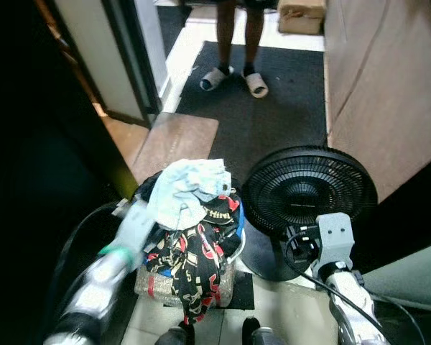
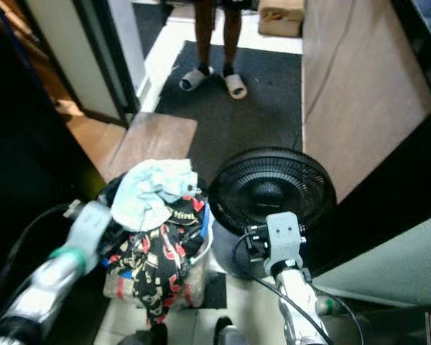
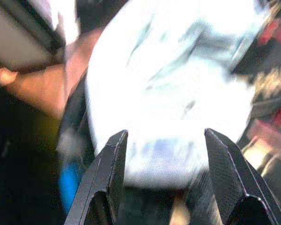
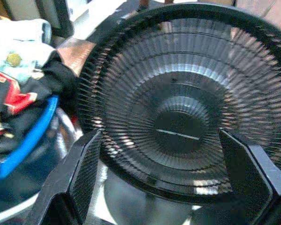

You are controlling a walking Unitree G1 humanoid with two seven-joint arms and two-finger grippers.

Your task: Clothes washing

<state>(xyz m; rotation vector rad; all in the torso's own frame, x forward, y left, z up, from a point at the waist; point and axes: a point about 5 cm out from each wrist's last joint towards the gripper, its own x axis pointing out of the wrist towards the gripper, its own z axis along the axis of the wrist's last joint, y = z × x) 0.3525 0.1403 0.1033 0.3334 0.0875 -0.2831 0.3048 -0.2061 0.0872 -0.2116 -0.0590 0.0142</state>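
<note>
Pale-blue cloth [image 1: 187, 190] tops 1 laundry basket [image 1: 190, 277], beside 1 black fan [image 1: 309, 190]. Left gripper [image 3: 161, 154] & right gripper [image 4: 161, 159]: jaws open, empty.

Both silver arms reach forward, the left gripper [image 3: 161, 140] and right gripper [image 4: 161, 140] each spread wide (left arm blurred).

You have the heaped basket of clothes [image 1: 190, 269] low and left of centre, a pale blue cloth [image 1: 188, 190] on top. The round black floor fan [image 1: 309, 190] stands just beside it on the right. Beyond both, a person's sandalled feet [image 1: 233, 77] stand on the dark mat [image 1: 266, 100].
</note>
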